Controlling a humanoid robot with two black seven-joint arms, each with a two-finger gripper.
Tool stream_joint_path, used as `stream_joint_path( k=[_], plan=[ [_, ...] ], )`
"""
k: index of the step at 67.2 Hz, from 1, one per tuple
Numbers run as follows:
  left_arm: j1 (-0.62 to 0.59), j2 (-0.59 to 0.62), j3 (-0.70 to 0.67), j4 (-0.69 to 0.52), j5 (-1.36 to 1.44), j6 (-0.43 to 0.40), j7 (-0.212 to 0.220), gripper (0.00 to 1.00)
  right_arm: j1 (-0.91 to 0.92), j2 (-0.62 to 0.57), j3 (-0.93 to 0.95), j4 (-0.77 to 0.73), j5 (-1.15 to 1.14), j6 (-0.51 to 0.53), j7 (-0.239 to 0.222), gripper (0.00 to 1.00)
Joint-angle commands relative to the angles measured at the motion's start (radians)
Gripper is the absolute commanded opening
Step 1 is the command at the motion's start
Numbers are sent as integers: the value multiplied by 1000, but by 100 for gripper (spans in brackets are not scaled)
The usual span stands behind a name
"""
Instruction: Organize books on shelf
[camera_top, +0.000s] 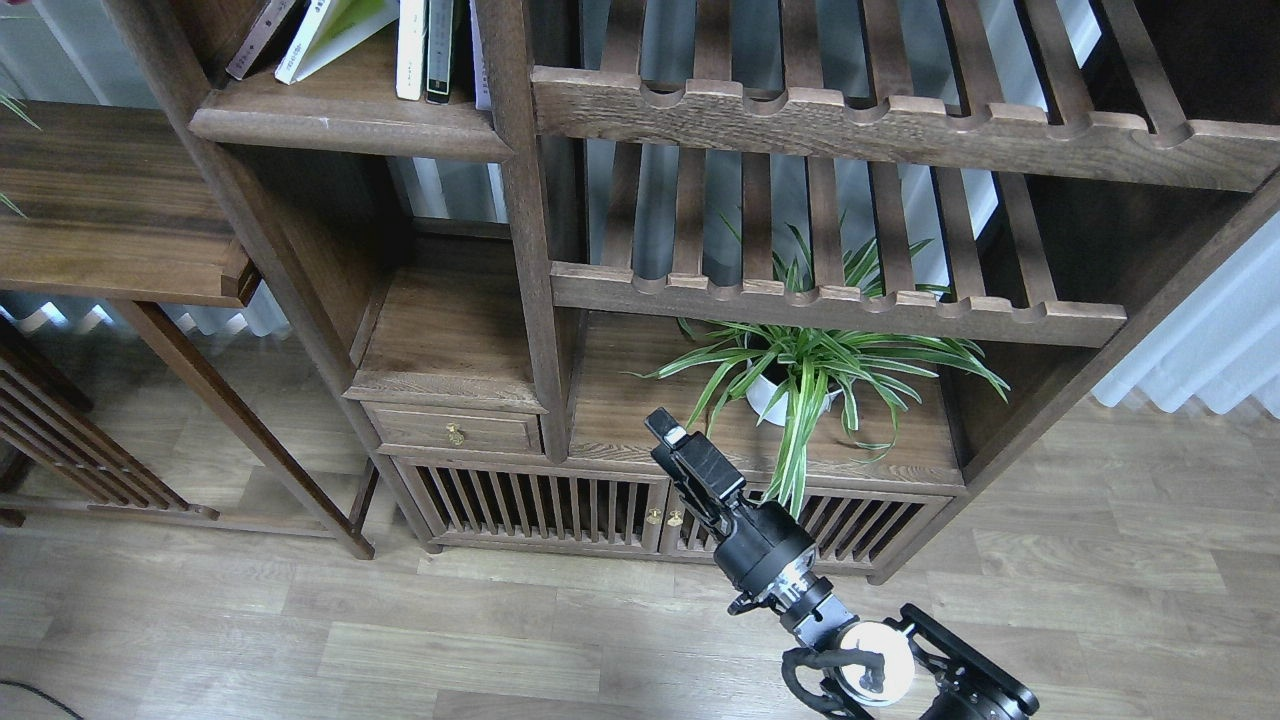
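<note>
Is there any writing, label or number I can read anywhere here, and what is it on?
None reads clearly.
Leaning yellow-green and white book on the dark-brown wooden shelf board: dark marks near its top, too small to read.
Thin white upright book and thin dark upright book: spine marks blurred.

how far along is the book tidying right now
Not done yet, by the look of it: books already sit on the shelf at top left, some upright, two leaning; the view cuts off their tops. In hand: nothing. The right end effector hangs low in front of the cabinet, near the potted plant, carrying no book. Left: possibly straightening the leaning books; the left arm is out of view.
</note>
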Motion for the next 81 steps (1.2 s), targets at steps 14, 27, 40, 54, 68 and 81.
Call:
stream_joint_path(
  k=[14,27,40,54,68,81],
  plan=[
    [-47,-34,-2,61,18,0,-2,7,-1,0,-2,5,0,0,0,85],
    [-108,-33,0,118,18,0,-2,7,1,0,-2,4,0,0,0,85],
    [-162,-59,41,196,19,0,-34,7,4,0,-7,8,0,0,0,85],
    [-232,-120,75,304,48,0,-52,7,7,0,-22,27,2,0,2,85],
    [-269,-138,127,358,84,0,-92,7,8,0,-28,38,3,0,5,85],
    [-310,-157,175,419,113,0,-135,7,7,0,-28,41,3,0,5,87]
  ],
)
